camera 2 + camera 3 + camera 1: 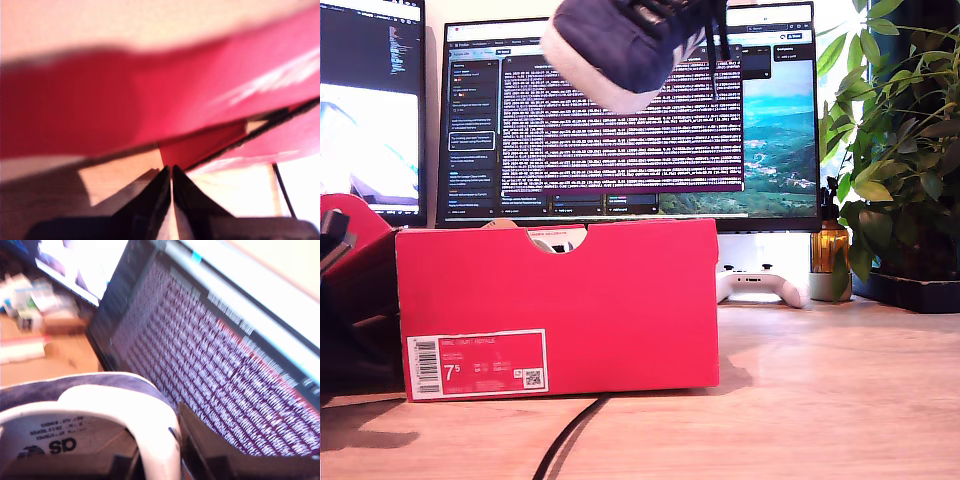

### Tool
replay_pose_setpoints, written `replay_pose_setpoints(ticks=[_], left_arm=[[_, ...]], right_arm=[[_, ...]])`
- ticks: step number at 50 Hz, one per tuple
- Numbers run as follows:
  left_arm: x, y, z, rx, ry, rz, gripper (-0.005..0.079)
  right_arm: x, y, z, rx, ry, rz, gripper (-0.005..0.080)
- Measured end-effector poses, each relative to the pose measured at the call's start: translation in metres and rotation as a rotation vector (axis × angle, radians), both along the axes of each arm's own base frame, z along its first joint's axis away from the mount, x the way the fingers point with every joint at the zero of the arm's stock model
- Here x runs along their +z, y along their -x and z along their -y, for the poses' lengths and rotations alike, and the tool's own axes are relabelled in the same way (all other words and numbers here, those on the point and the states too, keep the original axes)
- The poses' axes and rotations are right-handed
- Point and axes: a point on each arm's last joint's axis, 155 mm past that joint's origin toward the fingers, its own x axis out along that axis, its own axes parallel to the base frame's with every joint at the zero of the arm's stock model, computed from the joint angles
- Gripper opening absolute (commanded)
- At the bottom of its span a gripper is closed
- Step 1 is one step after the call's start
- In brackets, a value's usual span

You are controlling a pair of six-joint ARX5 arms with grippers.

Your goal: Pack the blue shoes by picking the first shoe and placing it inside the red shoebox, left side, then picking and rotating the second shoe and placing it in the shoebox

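A dark navy blue shoe (620, 45) with a white sole hangs high above the red shoebox (560, 310), toe tilted down toward the exterior view's left. In the second wrist view my second gripper (160, 450) is shut on the white-lined collar of that shoe (85, 405), with one dark finger (200, 445) outside it. My first gripper (171, 172) is shut with nothing between its tips, close to a blurred red surface (100, 100). The box stands on the wooden table, and something white (556, 241) shows through its half-round notch.
A red lid (345, 215) and a dark arm part (332, 240) sit at the exterior view's left edge. Behind the box stand two monitors (620, 150), a white game controller (760, 285), an amber bottle (830, 250) and a plant (905, 150). A black cable (570, 430) lies in front of the box.
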Motion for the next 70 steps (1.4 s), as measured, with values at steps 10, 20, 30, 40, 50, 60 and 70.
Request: replay_pose_setpoints(ticks=[10, 20, 30, 40, 50, 60, 70], left_arm=[[0.019, -0.008, 0.003, 0.001, 0.030, 0.080, -0.0020], [0.027, -0.011, 0.004, -0.002, 0.043, 0.111, -0.0020], [0.035, -0.013, 0.005, -0.001, 0.056, 0.144, -0.0020], [0.044, -0.015, 0.007, -0.005, 0.070, 0.178, -0.0020], [0.046, -0.016, 0.007, -0.005, 0.073, 0.185, -0.0020], [0.046, -0.015, 0.008, -0.009, 0.074, 0.185, -0.0020], [0.046, -0.015, 0.008, -0.012, 0.075, 0.185, -0.0020]], right_arm=[[-0.058, -0.026, -0.008, -0.015, 0.090, -0.075, -0.0010], [-0.081, -0.032, -0.016, 0.010, 0.158, -0.073, -0.0010], [-0.078, -0.029, -0.025, 0.034, 0.167, -0.046, -0.0010], [-0.097, -0.031, -0.032, 0.050, 0.191, -0.074, -0.0010], [-0.138, -0.037, -0.039, 0.079, 0.254, -0.127, -0.0010], [-0.153, -0.035, -0.042, 0.115, 0.319, -0.120, -0.0010], [-0.160, -0.034, -0.036, 0.109, 0.365, -0.127, 0.0002]])
